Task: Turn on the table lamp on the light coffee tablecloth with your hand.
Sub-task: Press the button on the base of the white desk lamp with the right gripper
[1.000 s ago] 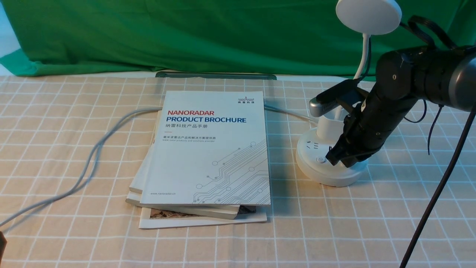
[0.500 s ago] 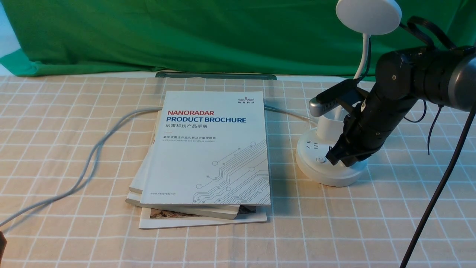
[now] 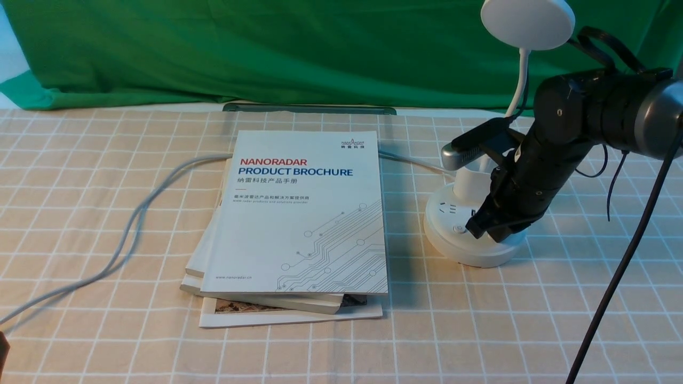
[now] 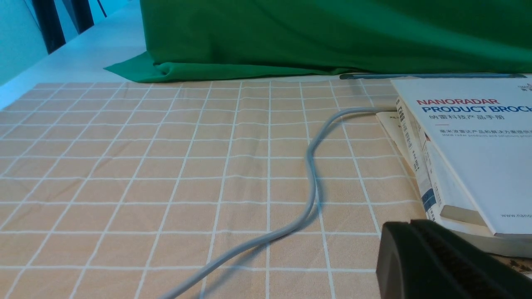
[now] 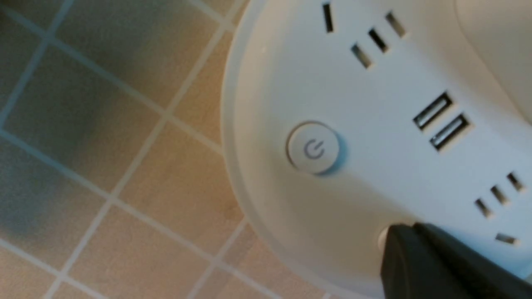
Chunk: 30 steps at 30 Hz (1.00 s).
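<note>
The white table lamp stands at the right on the light coffee tablecloth (image 3: 106, 330). Its disc head (image 3: 527, 24) sits high on a thin neck above the round base (image 3: 453, 248). My right gripper (image 3: 472, 228) is shut, and its tip rests on the top of the base. In the right wrist view the gripper tip (image 5: 409, 232) covers most of a small round button (image 5: 382, 240). The power button (image 5: 314, 147) beside it is uncovered. No glow shows from the lamp. My left gripper (image 4: 409, 226) hovers low over the cloth, fingers together and holding nothing.
A stack of brochures (image 3: 304, 213) lies in the middle of the cloth, left of the lamp. A grey cable (image 3: 133, 224) runs from the left edge under the stack to the lamp. A green backdrop cloth (image 3: 267, 48) hangs behind. A black cable (image 3: 619, 282) crosses the right foreground.
The right gripper, pressed on the base, has edged slightly down. The black cable has shifted slightly left.
</note>
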Tool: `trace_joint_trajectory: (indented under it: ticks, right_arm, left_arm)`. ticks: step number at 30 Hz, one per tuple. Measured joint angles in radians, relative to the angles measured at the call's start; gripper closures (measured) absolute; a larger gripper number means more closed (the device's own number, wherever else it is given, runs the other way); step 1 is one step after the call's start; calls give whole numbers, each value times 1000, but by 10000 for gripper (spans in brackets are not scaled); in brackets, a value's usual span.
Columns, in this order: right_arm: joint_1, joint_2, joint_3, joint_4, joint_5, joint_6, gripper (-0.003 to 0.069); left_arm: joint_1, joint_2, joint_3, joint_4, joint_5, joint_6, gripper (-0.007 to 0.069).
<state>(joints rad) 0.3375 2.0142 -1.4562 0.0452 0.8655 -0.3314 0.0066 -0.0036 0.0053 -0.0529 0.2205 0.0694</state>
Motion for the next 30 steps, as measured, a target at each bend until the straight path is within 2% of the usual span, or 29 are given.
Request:
trace_joint_trajectory:
  ticks: [30]
  right_arm:
    - [3,54,-42,-29,61,60,631]
  left_arm:
    - [0,0,0,0,0,0,603]
